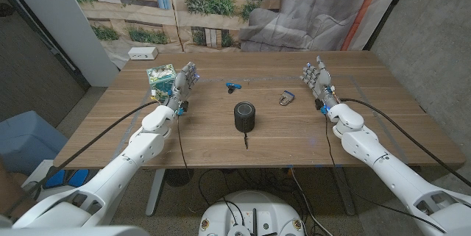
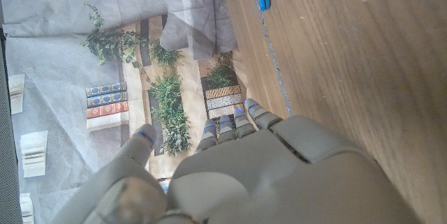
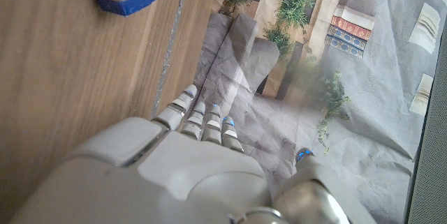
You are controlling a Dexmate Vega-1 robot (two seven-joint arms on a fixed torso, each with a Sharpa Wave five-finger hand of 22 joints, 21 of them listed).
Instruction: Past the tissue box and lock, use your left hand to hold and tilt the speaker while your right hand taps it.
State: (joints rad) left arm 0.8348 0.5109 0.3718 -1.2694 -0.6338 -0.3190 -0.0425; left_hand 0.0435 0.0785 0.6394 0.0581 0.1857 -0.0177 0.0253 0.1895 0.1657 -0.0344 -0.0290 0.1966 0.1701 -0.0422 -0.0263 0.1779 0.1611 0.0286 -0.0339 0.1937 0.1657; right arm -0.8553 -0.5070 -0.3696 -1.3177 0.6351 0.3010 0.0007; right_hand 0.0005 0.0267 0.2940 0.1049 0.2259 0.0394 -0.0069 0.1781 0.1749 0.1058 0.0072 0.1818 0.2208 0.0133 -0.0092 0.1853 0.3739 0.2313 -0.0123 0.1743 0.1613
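Waiting at the far left of the wooden worktop [image 1: 221, 137], the robot's left hand [image 1: 184, 80] is held level with its fingers [image 2: 227, 128] spread, holding nothing and just beside the green-patterned tissue box [image 1: 159, 76]. To its right, a small blue object [image 1: 232, 85] lies apart from everything else. At centre, nearer the robot, the dark cylindrical speaker [image 1: 245, 116] stands upright and untouched, a short black piece [image 1: 246, 143] on the worktop just in front of it. Further right sits the lock [image 1: 286, 98], a padlock with a blue part. At the far right, the right hand [image 1: 318, 79] mirrors the left, raised and empty with its fingers [image 3: 199, 116] parted. Both hands look parked wide of the speaker, likely at rest before the hold-and-tap begins; neither has yet reached inward.
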